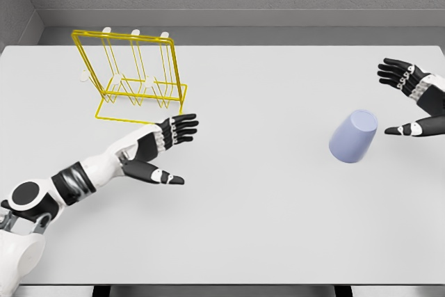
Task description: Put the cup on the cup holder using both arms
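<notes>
Flanking the lavender cup point(354, 137), the right hand point(416, 99) is spread, gripping nothing; left hand point(161, 145) likewise open near the yellow cup holder point(132, 74). Risk: an off-centre closure could topple the cup.

- A lavender cup point(353, 137) is standing upside down on the white table point(264, 227), right of centre.
- A yellow wire holder point(132, 74) is standing at the far left.
- The left hand point(163, 147) is being held open just before the holder.
- The right hand point(416, 99) is being held open beside the cup, not touching it.
</notes>
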